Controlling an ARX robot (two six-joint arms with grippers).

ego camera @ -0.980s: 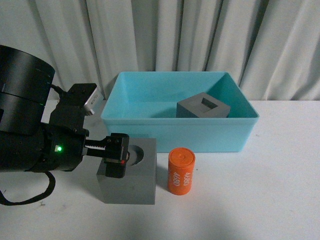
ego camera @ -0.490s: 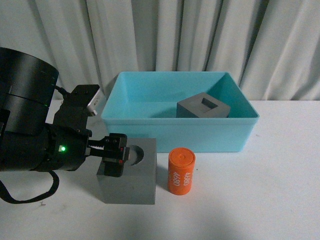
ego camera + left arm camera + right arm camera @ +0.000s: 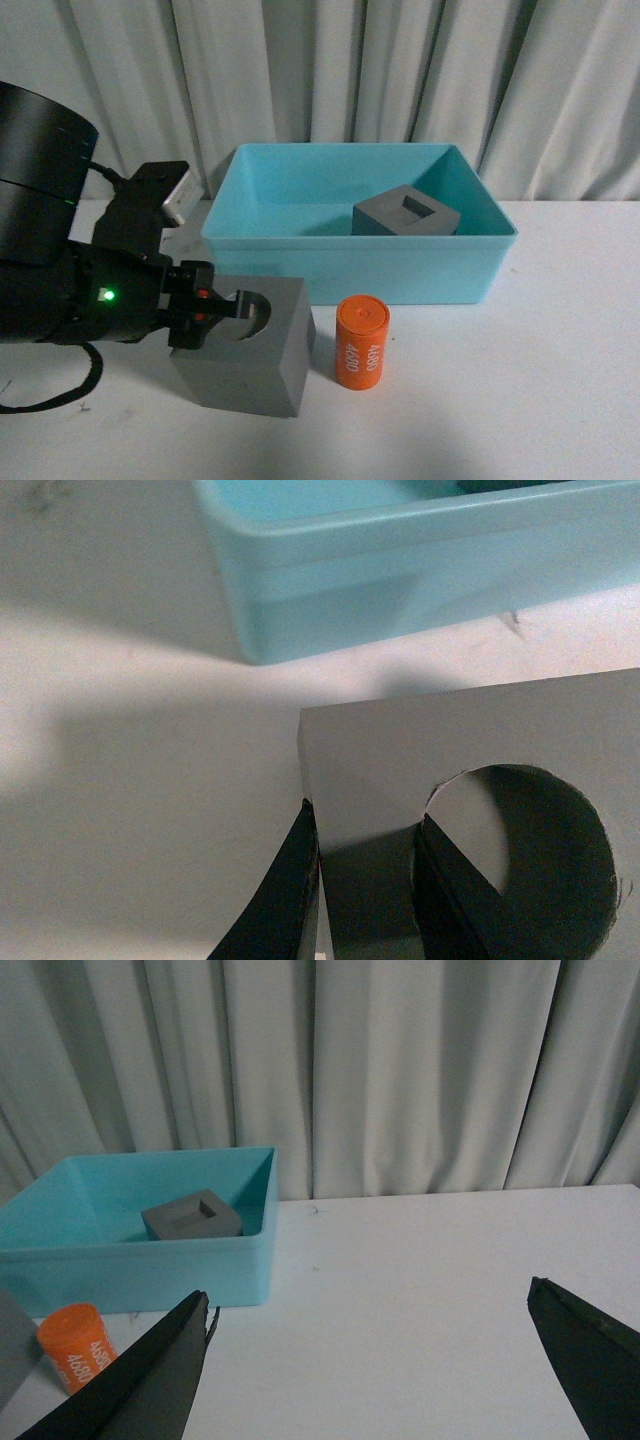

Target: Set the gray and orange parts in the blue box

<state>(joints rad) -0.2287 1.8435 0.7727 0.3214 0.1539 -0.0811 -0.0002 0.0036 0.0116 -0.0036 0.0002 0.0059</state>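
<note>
**A:** What does the left gripper have?

**B:** It is clamped on one wall of the gray cube with the round recess. One finger is in the hole and the other on the outer face. The cube is at 8 o'clock in the front view and sits tilted.

**A:** How should it be carried?

**B:** The pinch is off-centre, so I expect the cube to swing. Lift it until its base clears the rim, then go slowly. The orange cylinder stands just beside it at 3 o'clock, so keep clear of that. The blue box lies at 1 o'clock from the cube. Set it down in the bare left half, apart from the gray cube with the rectangular recess.

**A:** And the right gripper?

**B:** It is spread wide and holds nothing.

**A:** What's the count?

**B:** Two gray cubes, one orange cylinder and one box. One of the three parts is in.
</note>
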